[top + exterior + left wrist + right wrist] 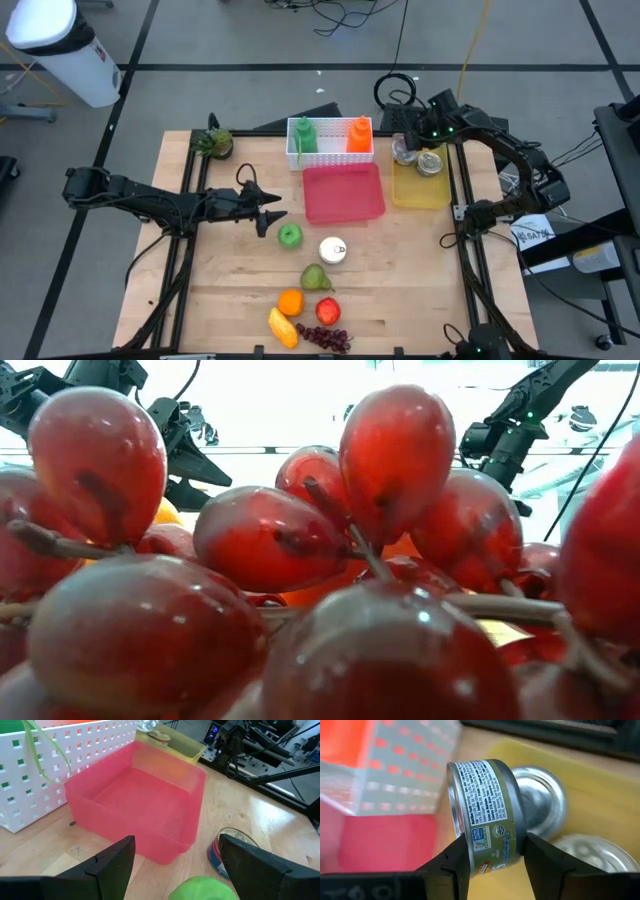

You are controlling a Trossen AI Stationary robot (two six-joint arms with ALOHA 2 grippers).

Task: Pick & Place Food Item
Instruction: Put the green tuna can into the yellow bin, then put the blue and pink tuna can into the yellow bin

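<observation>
From where I stand at the front edge of the table [400, 300], the closest things are a bunch of red grapes [324, 337], a yellow fruit [282, 327], an orange [290, 301], a red apple [327, 310] and a pear [316, 277]. Just beyond them a small tin [333, 251] stands upright, and beside it sits a green apple [289, 236].

The left gripper [272, 216] hangs just short of that green apple, its two fingers [112, 865] spread wide with nothing between them; the apple shows as a green dome at its tips.

Farther back a pink tray [343, 192] stands empty, touching a white perforated basket [330, 141] that holds a green bottle [305, 135] and an orange bottle [359, 133]. To the right of the pink tray is a yellow tray [420, 190].

Over the far end of the yellow tray the right gripper [495, 860] pinches a labelled can [485, 810], tilted on its side above the tray. Two more cans [545, 795] rest in the tray beneath it. At the table's far left corner sits a small green plant [214, 143].
</observation>
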